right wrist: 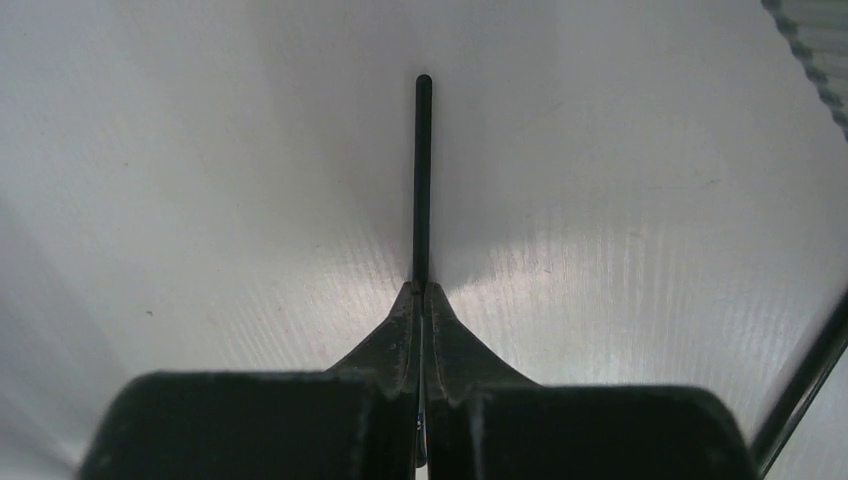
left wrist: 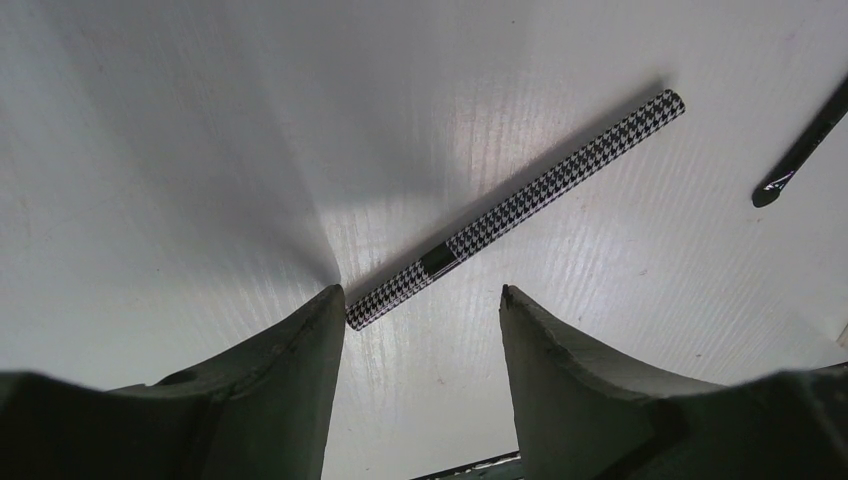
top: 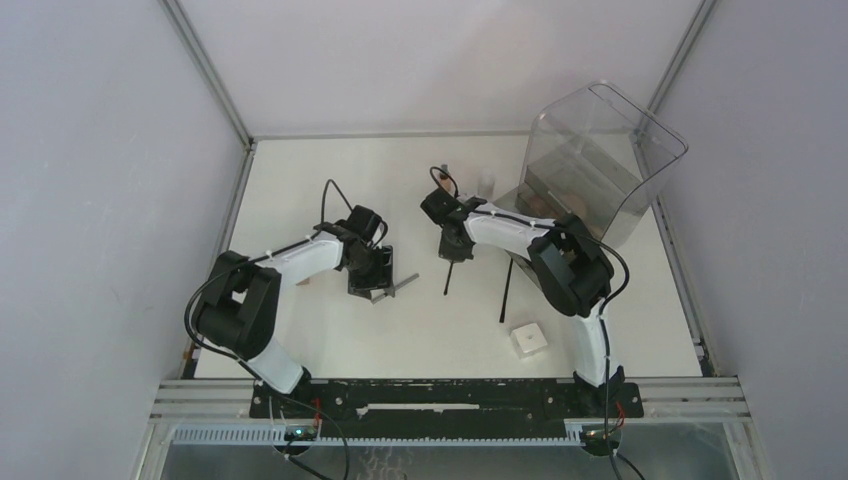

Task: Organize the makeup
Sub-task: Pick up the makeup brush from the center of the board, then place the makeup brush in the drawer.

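White table (top: pixel 330 340), walled on 3 sides. Far right, a clear bin (top: pixel 600 140) holds tan items (top: pixel 560 198), too blurred to name. Left gripper (left wrist: pixel 420 292) jaws stand apart over a checkered pencil (left wrist: pixel 540 190). Right gripper (right wrist: pixel 421 285) is clamped on a black stick (right wrist: pixel 423 170) mid-table. 1 white box (top: pixel 529 338) lies near right.

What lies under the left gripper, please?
A houndstooth-patterned pencil lies flat on the white table under the open left gripper. Its near end stops beside one finger. From above, the gripper covers only part of its middle.
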{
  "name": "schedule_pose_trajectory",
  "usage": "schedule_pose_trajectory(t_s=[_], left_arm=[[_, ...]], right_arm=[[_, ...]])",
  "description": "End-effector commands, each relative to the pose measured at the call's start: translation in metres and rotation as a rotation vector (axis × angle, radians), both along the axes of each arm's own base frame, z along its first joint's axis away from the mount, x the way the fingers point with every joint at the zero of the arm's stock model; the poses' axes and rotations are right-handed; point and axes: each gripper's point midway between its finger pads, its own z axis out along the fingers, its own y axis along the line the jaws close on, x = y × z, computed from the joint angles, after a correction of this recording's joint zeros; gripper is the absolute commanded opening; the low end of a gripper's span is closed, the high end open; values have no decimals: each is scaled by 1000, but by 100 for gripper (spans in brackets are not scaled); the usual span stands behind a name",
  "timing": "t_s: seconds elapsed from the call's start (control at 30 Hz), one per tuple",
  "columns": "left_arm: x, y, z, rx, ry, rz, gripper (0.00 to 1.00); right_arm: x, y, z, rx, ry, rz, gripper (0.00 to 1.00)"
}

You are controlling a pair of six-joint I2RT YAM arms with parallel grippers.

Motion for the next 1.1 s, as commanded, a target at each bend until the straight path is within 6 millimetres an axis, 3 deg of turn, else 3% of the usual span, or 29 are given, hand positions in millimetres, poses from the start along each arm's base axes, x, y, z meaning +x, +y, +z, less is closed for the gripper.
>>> schedule_pose_trajectory(t_s=[0.0, 0.13, 0.3, 0.4, 0.57, 0.7, 0.87, 0.9, 0.93, 1.0, 1.07], left_arm=[[16, -6, 17, -26, -56, -7, 63], [17, -6, 21, -33, -71, -20, 63], [16, -1, 15, 0, -61, -30, 62], [15, 0, 15, 1, -62, -33, 62], [17, -6, 16, -23, -58, -50, 62], [16, -21, 16, -98, -37, -73, 63], [19, -18, 13, -74, -31, -71, 62], [19, -20, 15, -80, -34, -74, 62], [19, -21, 16, -85, -34, -75, 62], [19, -22, 18, -95, -37, -73, 62], [18, -24, 19, -107, -33, -69, 62]], right_arm=[[-3, 4, -2, 28, 6, 81, 0], [8, 6, 39, 26, -91, 219, 0], [14, -5, 109, 6, -260, 365, 0], [15, -26, 141, -68, -338, 396, 0], [18, -88, 185, -314, -437, 345, 0], [26, -135, 201, -523, -463, 316, 0], [43, -168, 182, -654, -420, 286, 0], [48, -173, 177, -669, -412, 271, 3], [51, -176, 172, -671, -399, 264, 13], [55, -177, 166, -670, -374, 251, 50], [55, -173, 168, -640, -386, 222, 65]])
